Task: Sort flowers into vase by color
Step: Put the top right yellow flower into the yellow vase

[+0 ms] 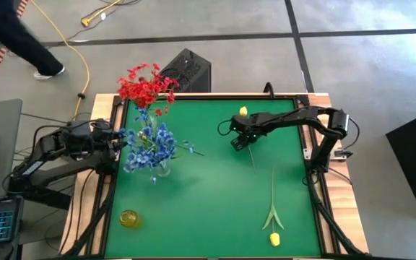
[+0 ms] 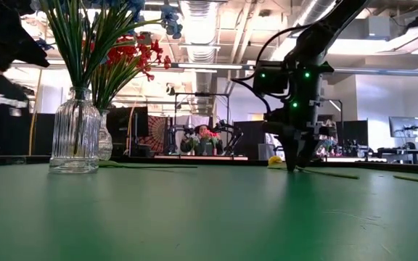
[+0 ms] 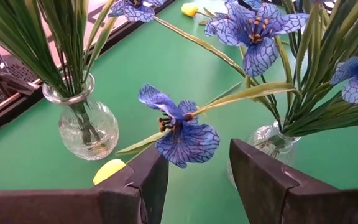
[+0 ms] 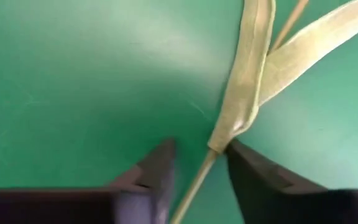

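Observation:
A yellow tulip (image 1: 243,111) lies on the green table, its stem running toward the near edge under my right gripper (image 1: 238,141). That gripper is open and points down. In the right wrist view its fingers stand on either side of the stem (image 4: 197,177), just below the spot where the pale leaves (image 4: 244,93) join it. A second yellow tulip (image 1: 274,238) lies near the table's near right corner. Blue blossoms (image 1: 154,144) stand in a clear ribbed vase (image 2: 75,138), and red blossoms (image 1: 146,87) in a vase behind it. My left gripper (image 3: 197,177) is open beside the blue spray. My right gripper comes at the tulip's stem from above, pointing down, with one finger (image 4: 247,168) close against the leaf base (image 4: 219,142). Its fingertips are down at the table (image 2: 292,165). Whether either finger touches the stem, I cannot tell.
A small yellow glass vessel (image 1: 128,218) stands near the table's near left corner. The round clear vase (image 3: 82,124) holding the red spray stands at the far left corner. A black metal frame (image 1: 316,95) borders the green table. A person walks past the table's far left corner (image 1: 20,43).

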Controlling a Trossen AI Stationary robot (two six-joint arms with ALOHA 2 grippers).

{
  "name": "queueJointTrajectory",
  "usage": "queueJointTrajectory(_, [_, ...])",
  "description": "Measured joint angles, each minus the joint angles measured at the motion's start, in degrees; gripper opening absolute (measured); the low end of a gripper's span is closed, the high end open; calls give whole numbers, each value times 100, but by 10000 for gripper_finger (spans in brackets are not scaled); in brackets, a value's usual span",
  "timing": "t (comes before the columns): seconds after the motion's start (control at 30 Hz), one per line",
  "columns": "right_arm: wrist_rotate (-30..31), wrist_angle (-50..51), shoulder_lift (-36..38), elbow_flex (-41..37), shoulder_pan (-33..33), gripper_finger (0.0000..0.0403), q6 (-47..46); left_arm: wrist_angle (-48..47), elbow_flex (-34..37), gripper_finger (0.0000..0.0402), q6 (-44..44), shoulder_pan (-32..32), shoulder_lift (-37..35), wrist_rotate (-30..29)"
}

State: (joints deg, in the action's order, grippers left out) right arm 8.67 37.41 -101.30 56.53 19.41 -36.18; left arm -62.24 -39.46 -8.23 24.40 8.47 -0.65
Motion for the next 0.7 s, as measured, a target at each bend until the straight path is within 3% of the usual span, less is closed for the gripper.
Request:
queueJointTrajectory(0.23, [4, 145, 219, -37, -68, 24, -126, 0, 0, 158, -2, 0, 0, -13])
queueJointTrajectory(0.47, [620, 226, 849, -45, -74, 20, -139, 0, 0, 158, -4, 0, 0, -15])
queueJointTrajectory(0.7, [1565, -33, 2101, -45, -491, 15, -186, 0, 0, 158, -9, 0, 0, -15])
